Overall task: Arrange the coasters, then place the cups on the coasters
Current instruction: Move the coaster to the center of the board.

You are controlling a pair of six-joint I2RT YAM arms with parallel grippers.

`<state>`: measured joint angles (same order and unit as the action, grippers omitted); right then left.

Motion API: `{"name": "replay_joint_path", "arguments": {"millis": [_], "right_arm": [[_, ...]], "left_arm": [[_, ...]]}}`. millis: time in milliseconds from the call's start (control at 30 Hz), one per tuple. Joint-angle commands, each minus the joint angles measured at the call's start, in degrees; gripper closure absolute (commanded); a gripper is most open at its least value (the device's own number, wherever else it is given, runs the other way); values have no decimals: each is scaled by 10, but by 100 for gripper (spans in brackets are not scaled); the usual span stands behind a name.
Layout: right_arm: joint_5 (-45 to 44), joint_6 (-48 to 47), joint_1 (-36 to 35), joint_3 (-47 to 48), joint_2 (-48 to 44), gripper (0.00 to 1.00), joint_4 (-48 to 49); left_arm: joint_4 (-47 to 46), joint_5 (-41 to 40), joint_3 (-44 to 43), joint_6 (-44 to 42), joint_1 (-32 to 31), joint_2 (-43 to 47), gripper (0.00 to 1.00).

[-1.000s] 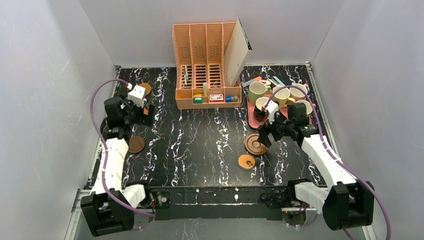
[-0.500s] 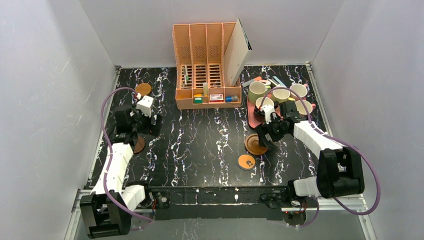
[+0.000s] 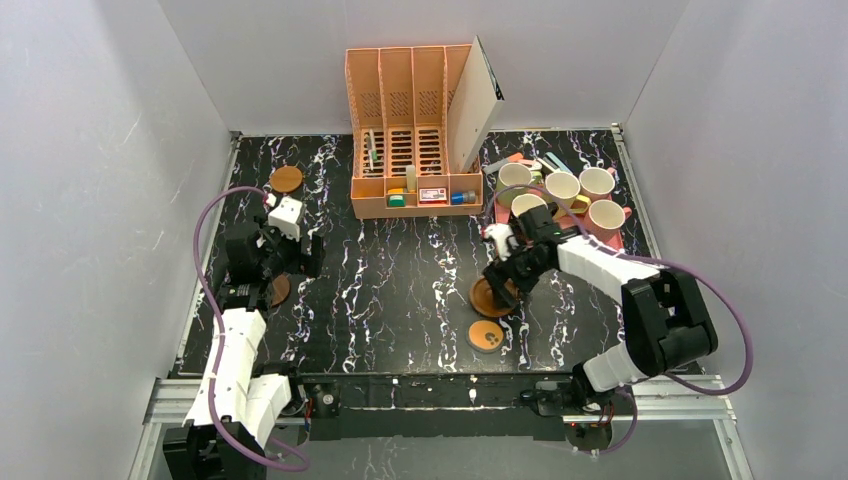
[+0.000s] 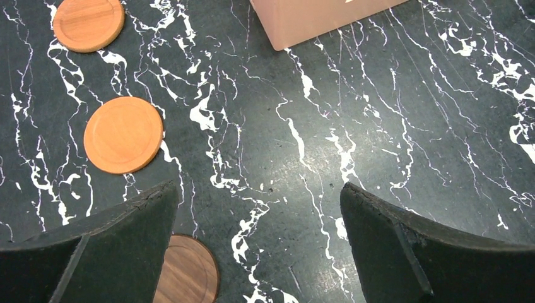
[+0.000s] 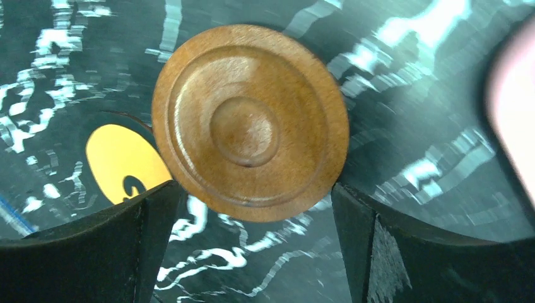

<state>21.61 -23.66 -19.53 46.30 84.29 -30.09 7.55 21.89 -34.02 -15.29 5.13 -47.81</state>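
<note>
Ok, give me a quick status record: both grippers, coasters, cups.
left gripper: open, empty, near the dark brown coaster
right gripper: closed on the ringed wooden coaster
plain coasters: two, left side, apart
marked orange coaster: beside the ringed one
cups: five, far right, none on a coaster
</note>
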Motion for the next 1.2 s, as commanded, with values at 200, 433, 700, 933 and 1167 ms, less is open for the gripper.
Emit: {"name": "replay_joint_path", "arguments": {"millis": [200, 433, 700, 933, 1167], "right_arm": [[56, -20, -158, 117, 50, 2, 0], [-50, -18, -153, 35, -109, 2, 98], [-140, 12, -62, 13, -207, 2, 171], [-135, -8, -35, 4, -230, 2, 173], [-130, -9, -23, 3, -225, 2, 171]], "left_arm": [[-12, 66, 15, 3, -5, 8, 2], [3, -47, -36, -15, -121, -68, 2], [13, -206, -130, -76, -352, -229, 2], [6, -335, -202, -100, -529, -359, 2], [-16, -359, -248, -78, -598, -454, 2]]}}
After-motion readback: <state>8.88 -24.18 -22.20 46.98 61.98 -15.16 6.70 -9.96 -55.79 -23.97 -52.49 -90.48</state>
